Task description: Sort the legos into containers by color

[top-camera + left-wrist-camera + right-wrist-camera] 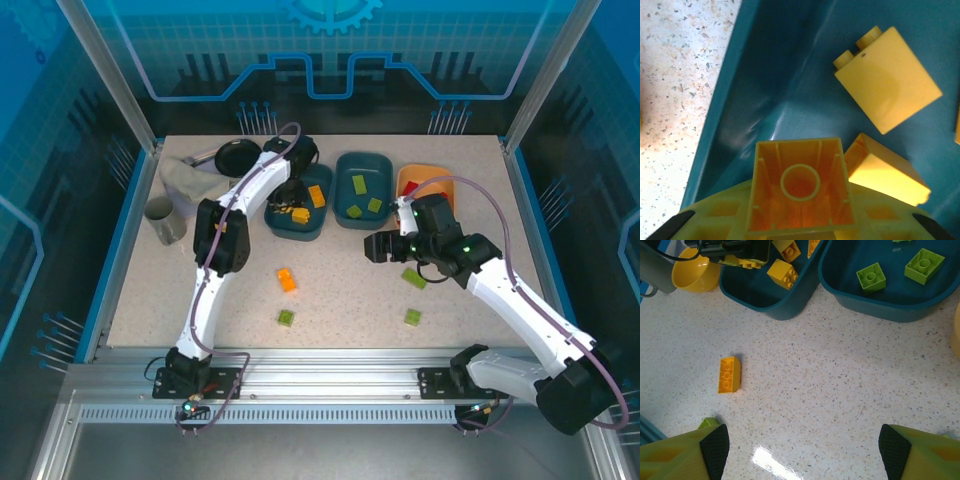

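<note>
left tool [291,196] clamped on yellow lego [800,192] above teal tray [790,60], upper centre of top view. right tool [802,450] wide, empty, over worktop [840,370] mid-frame; oblong yellow lego [729,374] loose on it.

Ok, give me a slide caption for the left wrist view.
Left gripper holds an orange-yellow brick, hollow underside facing the camera, over a teal tray holding other yellow bricks.

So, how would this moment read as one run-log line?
left jaws: shut on yellow brick over left teal tray | right jaws: open, empty, above table | loose bricks: four on table
</note>
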Robot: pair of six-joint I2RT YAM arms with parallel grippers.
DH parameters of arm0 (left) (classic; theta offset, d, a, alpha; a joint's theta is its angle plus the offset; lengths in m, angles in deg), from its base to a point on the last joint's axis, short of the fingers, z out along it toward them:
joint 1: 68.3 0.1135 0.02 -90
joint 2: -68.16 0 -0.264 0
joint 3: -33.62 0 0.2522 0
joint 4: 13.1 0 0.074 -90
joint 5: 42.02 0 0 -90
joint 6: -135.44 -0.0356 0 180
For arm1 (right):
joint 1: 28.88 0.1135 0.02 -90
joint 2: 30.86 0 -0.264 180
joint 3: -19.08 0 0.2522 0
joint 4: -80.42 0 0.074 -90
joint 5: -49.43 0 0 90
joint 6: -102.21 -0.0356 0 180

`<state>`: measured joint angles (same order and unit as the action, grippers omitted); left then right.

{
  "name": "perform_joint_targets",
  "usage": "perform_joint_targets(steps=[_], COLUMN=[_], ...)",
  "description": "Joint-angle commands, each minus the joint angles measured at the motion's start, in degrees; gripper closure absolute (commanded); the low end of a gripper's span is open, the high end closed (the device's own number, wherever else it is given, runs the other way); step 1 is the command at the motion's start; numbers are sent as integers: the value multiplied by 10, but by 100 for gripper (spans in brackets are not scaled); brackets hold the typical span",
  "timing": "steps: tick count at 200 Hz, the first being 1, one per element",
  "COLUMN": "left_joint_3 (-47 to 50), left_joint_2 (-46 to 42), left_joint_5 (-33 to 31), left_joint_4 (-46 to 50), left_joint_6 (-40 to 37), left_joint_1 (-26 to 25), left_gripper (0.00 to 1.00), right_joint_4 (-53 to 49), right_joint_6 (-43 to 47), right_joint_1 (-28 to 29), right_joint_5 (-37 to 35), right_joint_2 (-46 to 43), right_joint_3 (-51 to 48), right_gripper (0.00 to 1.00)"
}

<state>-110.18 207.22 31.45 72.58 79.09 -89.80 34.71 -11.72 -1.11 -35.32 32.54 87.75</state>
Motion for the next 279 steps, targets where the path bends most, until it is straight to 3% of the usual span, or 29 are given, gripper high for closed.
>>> perform_joint_targets(steps=[1,20,44,85,116,145,167,189,217,240,279], left_joint_3=[-18,-18,-23,-2,101,251,366,474,577,608,605], left_joint_2=[9,6,-13,-78,-189,-320,-422,-507,-571,-577,-572], left_joint_5=[-9,3,12,31,46,55,89,152,200,216,218], left_joint_4=[25,21,13,5,-40,-96,-148,-221,-300,-311,-321], left_joint_6=[-18,-20,-20,2,34,69,84,87,83,99,97], left_joint_1=[-1,-5,-12,-22,-23,-22,-26,-49,-101,-127,-140], left_gripper=[63,47,36,29,27,26,25,23,21,21,21], right_joint_4=[-16,-29,-43,-71,-76,-80,-92,-152,-155,-159,-163], right_joint_6=[7,5,5,22,56,94,51,-62,-150,-144,-83], right_joint_1=[7,7,6,7,46,122,143,86,-22,-76,-103], right_joint_5=[-24,-48,-76,-103,-119,-145,-193,-253,-206,-189,-175], right_joint_2=[1,3,7,35,66,104,117,113,103,129,186], right_joint_3=[9,13,24,52,65,68,54,40,-2,-2,5], right_gripper=[19,19,18,20,21,21,21,21,18,14,8])
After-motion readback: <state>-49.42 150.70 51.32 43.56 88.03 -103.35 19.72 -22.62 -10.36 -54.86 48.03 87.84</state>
